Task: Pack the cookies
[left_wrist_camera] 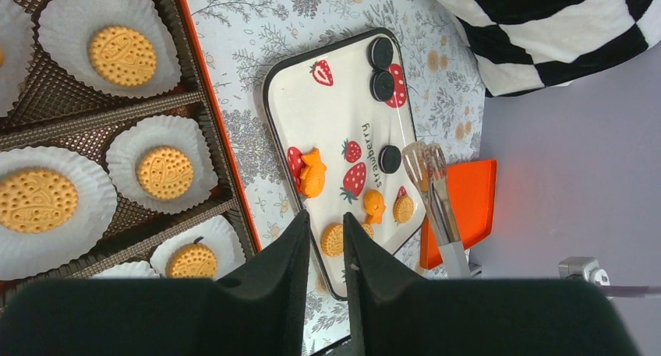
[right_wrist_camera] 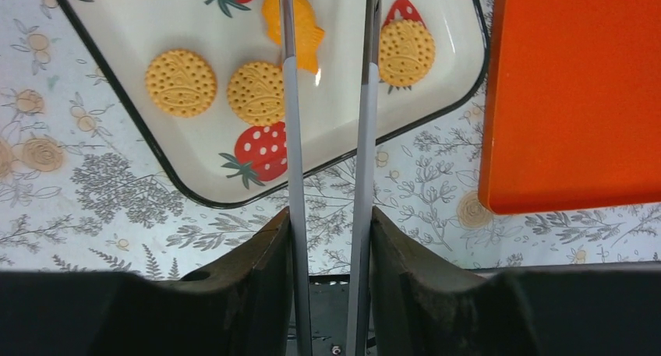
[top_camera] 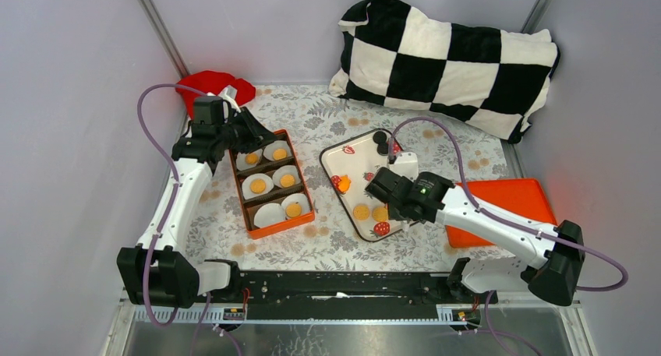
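Right wrist view: the right gripper [right_wrist_camera: 329, 223] sits closest, its two dark fingers clenched on thin metal tongs [right_wrist_camera: 292, 138], one arm pressed by each finger. The tong arms run forward from it, apart from each other, over the white tray [right_wrist_camera: 140, 21]; their tips are cut off by the frame. The cookies [right_wrist_camera: 181, 82] lie on that tray ahead of the gripper. Two round golden ones are just left of the tongs and one is just right of them. An orange fish-shaped piece [right_wrist_camera: 305, 29] lies between the arms, partly behind the left one. An orange board [right_wrist_camera: 577, 91] lies off to the gripper's right on the flowered cloth [right_wrist_camera: 93, 208].

Left wrist view: the left gripper [left_wrist_camera: 325, 223] fills the bottom edge, its fingers drawn close with a slim gap, grasping nothing. Off to its left is the brown box [left_wrist_camera: 101, 114] of white paper cups [left_wrist_camera: 62, 13], four of them showing a round golden cookie. Ahead of it, the tray carries three black cookies [left_wrist_camera: 381, 52], orange pieces and round ones. The tong tips are just beside one black cookie.

Top view: the left gripper hovers over the far end of the box. The right gripper hangs above the tray's near right part, with the tongs reaching toward the checkered pillow [top_camera: 452, 52].
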